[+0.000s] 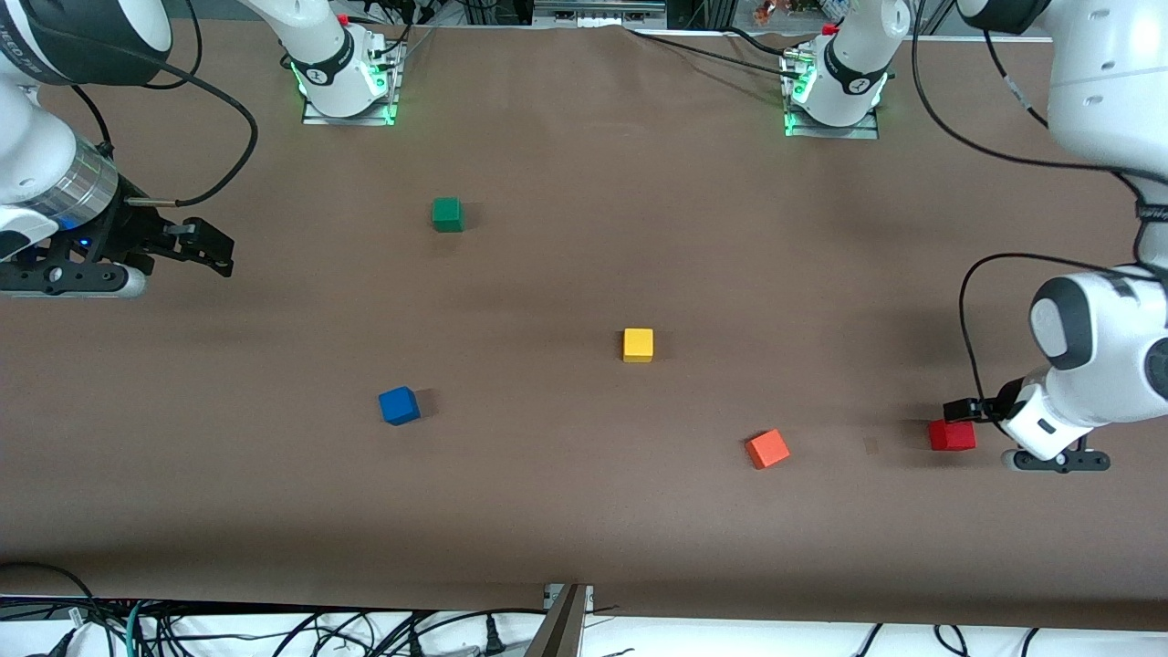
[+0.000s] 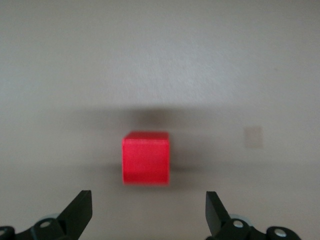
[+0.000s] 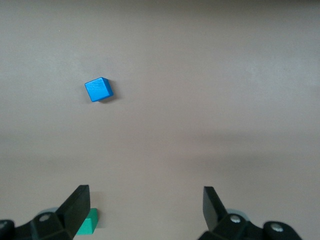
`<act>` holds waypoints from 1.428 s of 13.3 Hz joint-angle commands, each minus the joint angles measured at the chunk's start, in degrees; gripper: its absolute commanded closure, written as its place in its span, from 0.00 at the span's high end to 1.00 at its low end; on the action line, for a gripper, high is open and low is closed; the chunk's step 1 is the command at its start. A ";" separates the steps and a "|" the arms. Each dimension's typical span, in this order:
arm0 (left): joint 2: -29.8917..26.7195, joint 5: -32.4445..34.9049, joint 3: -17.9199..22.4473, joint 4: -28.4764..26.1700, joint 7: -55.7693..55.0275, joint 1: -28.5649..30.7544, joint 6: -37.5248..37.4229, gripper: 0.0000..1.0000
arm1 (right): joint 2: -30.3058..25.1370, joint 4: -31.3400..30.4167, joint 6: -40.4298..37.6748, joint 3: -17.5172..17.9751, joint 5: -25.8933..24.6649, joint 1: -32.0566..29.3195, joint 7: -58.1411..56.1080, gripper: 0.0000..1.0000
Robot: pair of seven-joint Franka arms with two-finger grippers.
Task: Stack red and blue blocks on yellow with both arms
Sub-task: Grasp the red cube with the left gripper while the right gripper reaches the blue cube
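Wide-spread, the left gripper (image 2: 147,210) sits low at the left arm's end of the bench, its fingers apart with the red block (image 1: 952,435) just ahead of them, untouched on the brown table (image 1: 584,511). Equally wide, the right gripper (image 3: 145,210) hangs over the right arm's end of the bench, well away from every cube.

Five cubes lie on the bench, one of each colour. One yellow block (image 1: 638,345) sits near the middle. One blue block (image 1: 399,406) lies toward the right arm's end, nearer the front edge than the yellow. One orange cube (image 1: 767,449) rests between the yellow and red blocks, near the front edge. One green cube (image 1: 447,214) sits closer to the robots' edge. All five are well apart.
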 commanded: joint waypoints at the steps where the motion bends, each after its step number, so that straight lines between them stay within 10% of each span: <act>1: 2.29 -1.17 -0.49 0.35 2.95 1.01 3.80 1.00 | 0.60 1.66 -0.24 0.02 0.19 0.09 0.81 1.00; 8: 4.31 -1.26 -0.58 0.44 3.04 1.18 6.18 1.00 | 2.26 1.66 -0.24 0.19 0.45 0.26 -0.15 1.00; 10: 4.49 -1.26 -0.58 0.44 3.04 1.18 6.44 0.81 | 3.14 1.13 -1.12 0.19 0.80 0.44 -0.07 1.00; 14: 4.40 -1.34 -0.75 0.44 3.13 1.18 6.35 0.02 | 7.35 1.22 -0.42 0.28 1.59 2.37 0.11 1.00; 19: 0.55 -4.33 -4.26 1.05 1.72 0.57 2.07 0.00 | 19.12 1.48 11.86 0.28 8.71 3.86 -5.31 1.00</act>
